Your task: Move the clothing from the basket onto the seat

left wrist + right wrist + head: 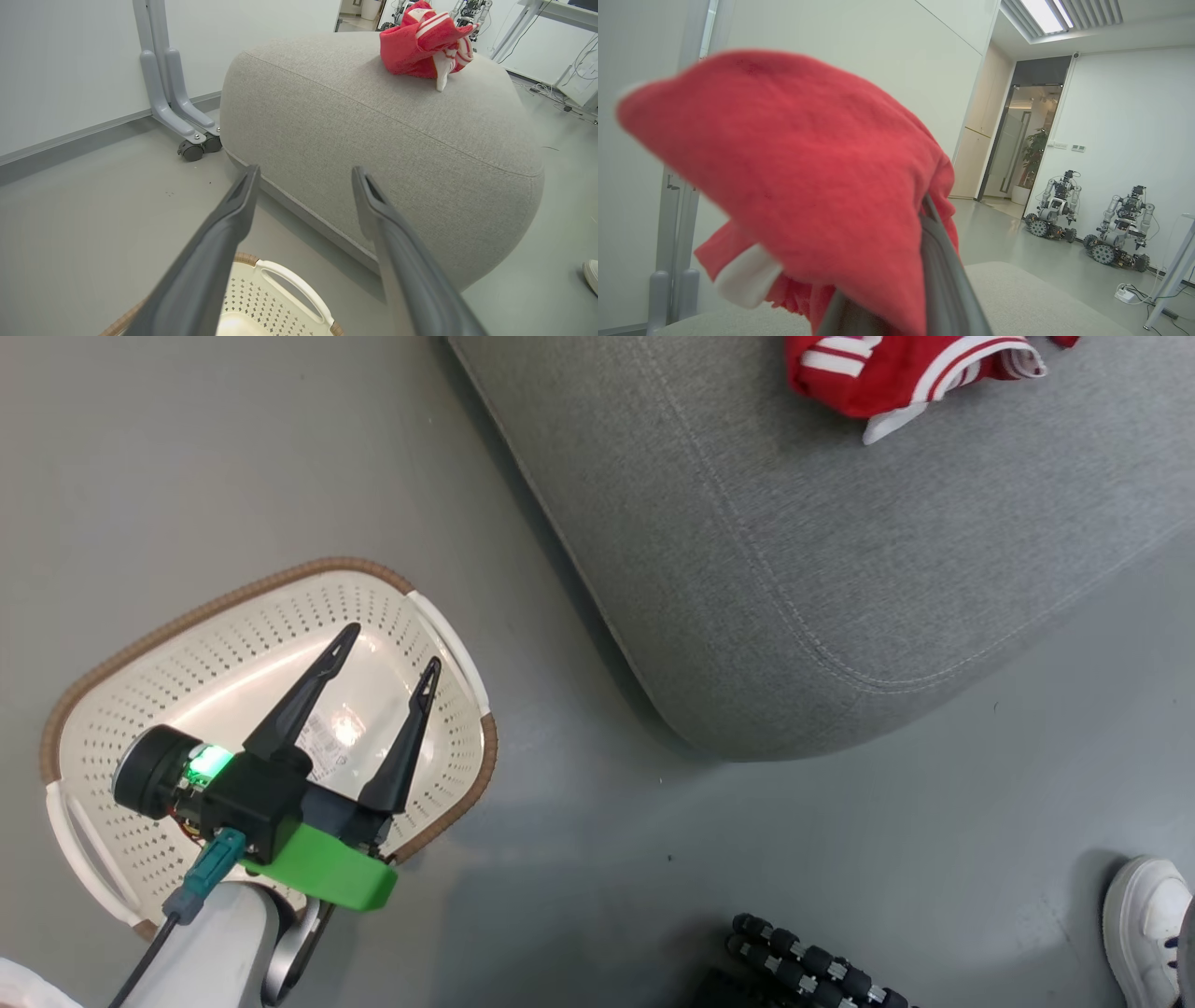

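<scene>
- Floor (233,457): grey and smooth, running under and ahead of both pairs of fingers.
- Seat (840,569): a large grey woven cushion with rounded corners and a stitched seam. It stands on the floor ahead and to the right of the left fingers, just beside the basket but apart from it. In the right wrist view its top (1017,298) lies below the right fingers.
- Stand (177,102): pale grey legs on dark castors against the wall, ahead and to the left of the left fingers, near the seat's far corner.
- Basket (121,672): cream perforated plastic with a brown woven-look rim and white side handles. It sits on the floor directly beneath the left fingers, and its far handle (289,284) shows between them.
- Clothing (878,373): a red bundle with white stripes and trim on the seat top, well ahead and to the right of the left fingers (416,46). Red cloth with a white edge (794,177) also drapes over the right fingers. I cannot tell whether this is the same piece.
- Left gripper (394,645): hangs over the basket with its two dark fingers spread wide and nothing between them (304,169).
- Right gripper (927,214): fingers drawn narrow, clamped on the red cloth above the seat.
- Two wheeled robots (1055,210): parked by the far wall, well beyond the right fingers.
- Shoe (1144,915): a person's white shoe on the floor, far right of the left fingers.
- Sticker (327,737): on the basket floor, under the left fingers.
</scene>
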Controlling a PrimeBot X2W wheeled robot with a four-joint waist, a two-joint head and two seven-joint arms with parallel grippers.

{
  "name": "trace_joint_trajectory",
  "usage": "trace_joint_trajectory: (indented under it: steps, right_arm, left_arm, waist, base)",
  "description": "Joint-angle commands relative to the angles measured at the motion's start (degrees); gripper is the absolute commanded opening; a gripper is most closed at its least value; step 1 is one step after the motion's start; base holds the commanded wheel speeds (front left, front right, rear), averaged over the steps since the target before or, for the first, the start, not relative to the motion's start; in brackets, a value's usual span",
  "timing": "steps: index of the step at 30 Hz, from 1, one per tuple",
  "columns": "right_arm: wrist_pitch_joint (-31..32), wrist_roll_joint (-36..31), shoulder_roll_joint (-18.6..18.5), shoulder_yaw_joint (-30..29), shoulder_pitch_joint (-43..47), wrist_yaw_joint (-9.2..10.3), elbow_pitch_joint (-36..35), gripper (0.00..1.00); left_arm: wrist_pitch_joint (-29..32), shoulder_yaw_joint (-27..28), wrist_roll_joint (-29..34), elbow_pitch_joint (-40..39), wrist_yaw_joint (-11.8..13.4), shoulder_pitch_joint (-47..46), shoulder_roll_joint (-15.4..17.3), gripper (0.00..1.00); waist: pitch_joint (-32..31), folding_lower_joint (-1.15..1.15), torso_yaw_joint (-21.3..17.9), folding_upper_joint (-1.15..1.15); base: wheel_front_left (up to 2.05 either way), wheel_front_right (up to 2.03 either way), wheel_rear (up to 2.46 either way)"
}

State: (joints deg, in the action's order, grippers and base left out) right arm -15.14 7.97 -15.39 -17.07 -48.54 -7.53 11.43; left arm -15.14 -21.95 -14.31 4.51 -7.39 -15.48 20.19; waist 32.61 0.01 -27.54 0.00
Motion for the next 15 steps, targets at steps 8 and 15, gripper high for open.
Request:
trace_joint_trajectory:
  steps: [8, 15]
  right_arm:
    - [0.0, -6.5, -3.3, 1.0, -8.6, 0.1, 13.3, 0.0]
    - [0.0, -9.8, -4.0, -1.8, -12.1, 0.1, 23.8, 0.0]
  left_arm:
    - [0.0, -0.8, -0.4, -0.4, -0.1, -2.1, 2.2, 1.0]
    - [0.0, -1.4, -0.5, -1.3, -0.1, -2.8, 2.6, 1.0]
  waist:
    - [10.5, -0.01, 6.9, 0.0]
    - [13.3, -0.01, 9.1, 0.0]
  base:
    - [0.0, 0.0, 0.0]
    - [0.0, 0.0, 0.0]
